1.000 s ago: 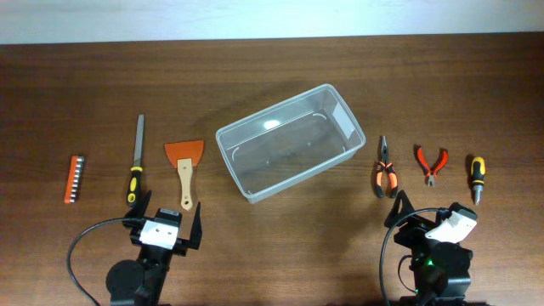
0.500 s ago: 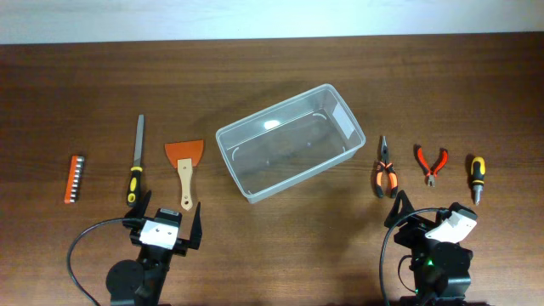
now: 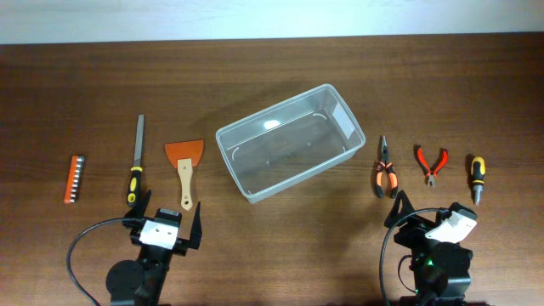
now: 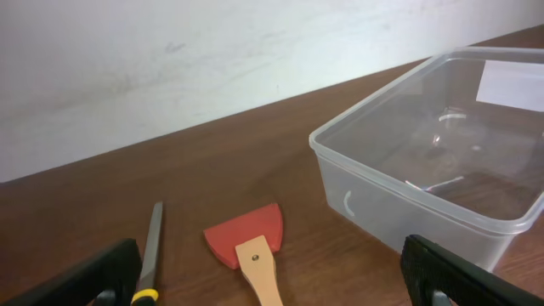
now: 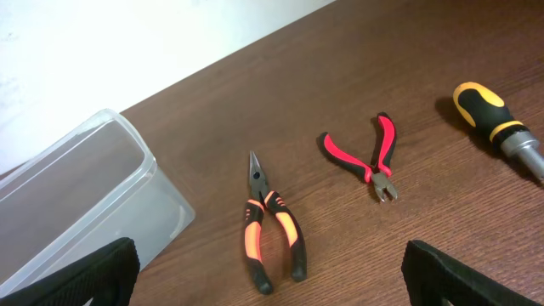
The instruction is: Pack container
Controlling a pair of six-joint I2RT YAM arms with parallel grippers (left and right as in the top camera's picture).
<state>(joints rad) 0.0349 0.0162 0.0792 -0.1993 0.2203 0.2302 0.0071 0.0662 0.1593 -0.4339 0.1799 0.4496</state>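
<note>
The clear plastic container (image 3: 289, 153) stands empty at the table's middle; it also shows in the left wrist view (image 4: 442, 161) and the right wrist view (image 5: 76, 204). My left gripper (image 3: 168, 214) is open and empty at the front left, just short of the orange scraper with a wooden handle (image 3: 184, 166), which also shows in the left wrist view (image 4: 252, 246). My right gripper (image 3: 425, 206) is open and empty at the front right, just short of the orange long-nose pliers (image 3: 385, 172), which also show in the right wrist view (image 5: 270, 229).
Left of the container lie a file with a yellow-black handle (image 3: 136, 161) and an orange bit holder (image 3: 75, 178). Right of it lie red cutters (image 3: 432, 163) and a yellow-black screwdriver (image 3: 478, 177). A white wall runs behind the table.
</note>
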